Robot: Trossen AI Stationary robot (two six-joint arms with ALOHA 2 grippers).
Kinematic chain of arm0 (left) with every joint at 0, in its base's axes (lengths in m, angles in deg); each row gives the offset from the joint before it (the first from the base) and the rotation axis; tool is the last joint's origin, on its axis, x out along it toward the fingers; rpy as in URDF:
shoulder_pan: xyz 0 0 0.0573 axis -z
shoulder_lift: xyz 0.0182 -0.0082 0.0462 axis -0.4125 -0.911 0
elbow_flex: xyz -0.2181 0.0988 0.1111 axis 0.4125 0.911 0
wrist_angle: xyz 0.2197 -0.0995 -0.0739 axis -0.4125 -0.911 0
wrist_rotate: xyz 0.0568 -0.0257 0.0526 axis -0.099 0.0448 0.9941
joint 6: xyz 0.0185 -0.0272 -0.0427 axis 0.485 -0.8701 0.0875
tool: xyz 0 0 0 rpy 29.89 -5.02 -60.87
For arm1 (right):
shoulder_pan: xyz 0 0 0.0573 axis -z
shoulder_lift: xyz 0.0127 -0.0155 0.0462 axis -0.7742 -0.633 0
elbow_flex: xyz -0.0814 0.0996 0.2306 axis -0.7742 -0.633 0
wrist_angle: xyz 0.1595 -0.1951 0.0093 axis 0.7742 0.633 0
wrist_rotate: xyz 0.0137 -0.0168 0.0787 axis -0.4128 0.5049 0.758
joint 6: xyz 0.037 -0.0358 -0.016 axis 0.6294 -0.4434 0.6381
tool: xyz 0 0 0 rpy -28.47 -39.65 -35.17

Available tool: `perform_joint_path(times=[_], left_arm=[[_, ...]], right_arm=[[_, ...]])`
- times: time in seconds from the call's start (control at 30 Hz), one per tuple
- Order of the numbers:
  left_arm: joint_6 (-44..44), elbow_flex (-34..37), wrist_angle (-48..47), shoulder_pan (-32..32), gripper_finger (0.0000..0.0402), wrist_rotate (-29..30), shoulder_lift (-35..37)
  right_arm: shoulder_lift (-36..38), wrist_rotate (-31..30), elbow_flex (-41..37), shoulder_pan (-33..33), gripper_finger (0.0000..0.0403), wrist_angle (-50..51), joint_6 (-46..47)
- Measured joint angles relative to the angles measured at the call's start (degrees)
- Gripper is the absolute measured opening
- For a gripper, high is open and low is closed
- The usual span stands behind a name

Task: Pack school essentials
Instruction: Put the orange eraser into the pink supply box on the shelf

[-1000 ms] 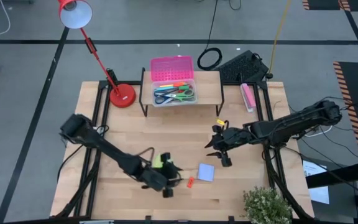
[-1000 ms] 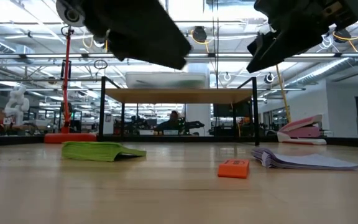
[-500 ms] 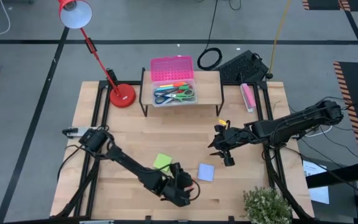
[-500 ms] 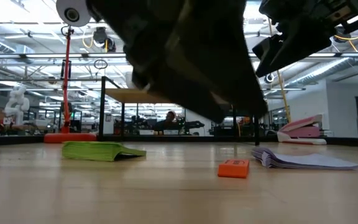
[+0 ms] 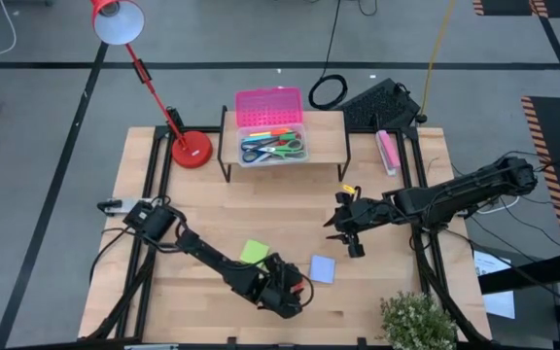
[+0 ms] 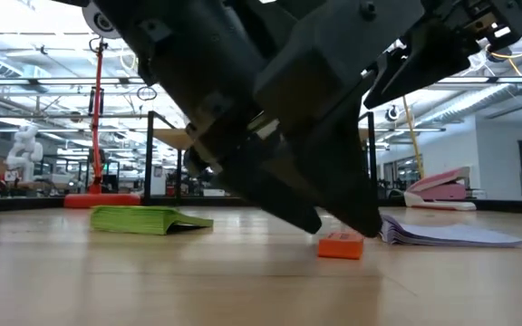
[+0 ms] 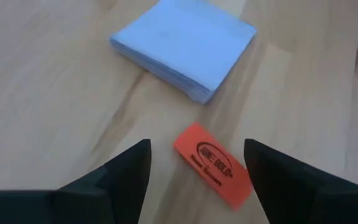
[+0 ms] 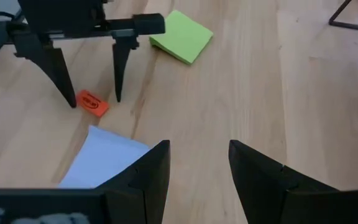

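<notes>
A small red eraser lies flat on the wooden table near its front edge. My left gripper is open and low over it, one finger on each side, fingertips close to the table; I cannot tell whether they touch it. A lavender sticky-note pad lies just right of the eraser, a green pad to its left. My right gripper hangs open above the table's right middle, holding nothing.
A clear box with a pink lid, holding scissors and pens, stands on a small raised shelf at the back. A red lamp base, a pink oblong object and a plant sit around the edges.
My left gripper has gone from over the green pad toward the table's right and near edges and come down, so its open fingers now stand on either side of the red eraser. The green pad now shows more fully.
</notes>
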Motion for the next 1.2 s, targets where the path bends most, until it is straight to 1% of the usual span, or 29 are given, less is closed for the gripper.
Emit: perform_joint_path(times=[0.07, 0.13, 0.27, 0.37, 0.5, 0.6, 0.67, 0.73, 0.8, 0.9, 1.03, 1.2], left_arm=[[0.41, 0.00, -0.14, 0.12, 0.0248, 0.07, -0.31], [2.74, 0.00, 0.41, 0.20, 0.0234, 0.25, -0.40], [5.50, 0.00, 0.66, 0.27, 0.0192, 0.02, -0.40], [10.44, 0.00, 0.32, 0.29, 0.0157, -1.29, -0.38], [20.39, -0.11, 0.34, -0.24, 0.0118, -4.94, -0.23], [25.14, -0.11, -0.84, -0.63, 0.0099, -7.34, 0.58], [26.38, -0.04, -3.06, -0.78, 0.0094, -7.92, 1.52], [24.61, 0.06, -5.91, -0.84, 0.0094, -7.33, 2.42], [20.89, 0.11, -7.92, -0.98, 0.0096, -6.32, 3.24], [16.67, 0.11, -8.90, -1.14, 0.0113, -6.10, 3.90], [16.67, 0.18, -8.59, -0.21, 0.0154, -5.10, 3.91], [12.08, 1.84, -8.08, -0.31, 0.0227, -1.75, 3.75]], right_arm=[[0.00, -0.05, 0.00, 0.05, 0.0157, -0.06, -0.58], [0.00, -0.06, 0.00, 0.07, 0.0157, -0.57, -1.03], [0.00, -0.04, 0.00, 0.07, 0.0157, -0.51, -1.23], [0.00, 0.04, 0.00, 0.07, 0.0157, -0.49, -1.30], [0.00, 0.11, 0.00, 0.07, 0.0157, -0.45, -1.32], [0.00, 0.14, 0.00, 0.07, 0.0157, -0.44, -1.30], [0.00, 0.15, 0.00, 0.05, 0.0157, -0.38, -1.32], [0.00, 0.16, 0.00, 0.05, 0.0157, 0.02, -1.32], [0.00, 0.18, 0.00, 0.05, 0.0157, 0.17, -1.32], [0.00, 0.18, 0.00, 0.05, 0.0157, 0.34, -1.30], [0.00, 0.20, 0.00, 0.05, 0.0157, 0.38, -1.30], [0.00, 0.41, 0.00, 0.05, 0.0157, 0.43, -1.15]])
